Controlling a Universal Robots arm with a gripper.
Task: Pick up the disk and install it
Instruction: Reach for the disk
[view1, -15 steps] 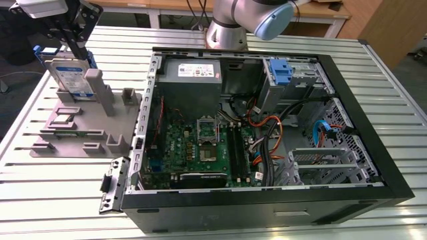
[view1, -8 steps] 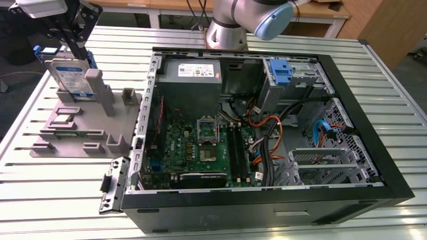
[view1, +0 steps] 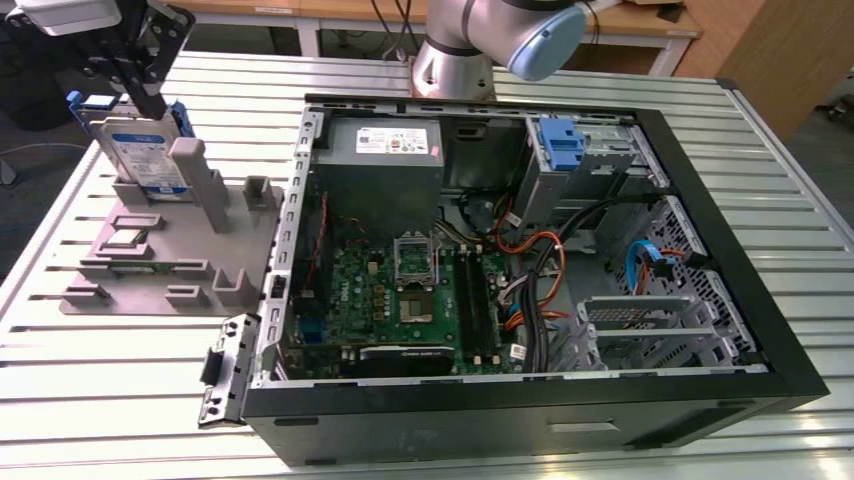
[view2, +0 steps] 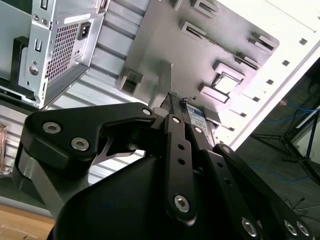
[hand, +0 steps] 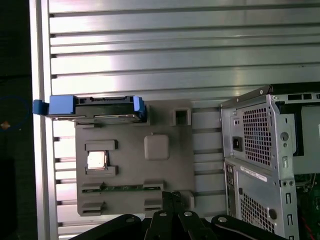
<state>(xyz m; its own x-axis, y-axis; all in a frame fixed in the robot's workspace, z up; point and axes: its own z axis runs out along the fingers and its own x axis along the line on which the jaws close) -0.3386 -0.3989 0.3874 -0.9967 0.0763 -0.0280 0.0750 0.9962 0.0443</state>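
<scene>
The disk (view1: 140, 155) stands upright in a slot at the back of a grey fixture (view1: 147, 280) on the exterior view's left. It is silver, with a white label, a blue band and blue rails. The first wrist view looks down on the top edge of the disk (hand: 95, 107) at the far side of the fixture (hand: 165, 170). My gripper (view1: 154, 105) hangs above the fixture, just over the disk's top as the exterior view shows it. Its black fingers meet at the tips of the gripper (hand: 172, 196) with nothing between them. In the second wrist view the gripper (view2: 172, 97) points at the disk's label (view2: 197, 116).
An open computer case (view1: 787, 370) lies on the slatted metal table (view1: 107, 400), on the exterior view's right of the fixture. Inside are a power supply (view1: 384, 145), a drive bay with a blue bracket (view1: 567, 145), a metal cage (view1: 627, 320) and loose cables. A small chip (hand: 96, 160) sits in the fixture.
</scene>
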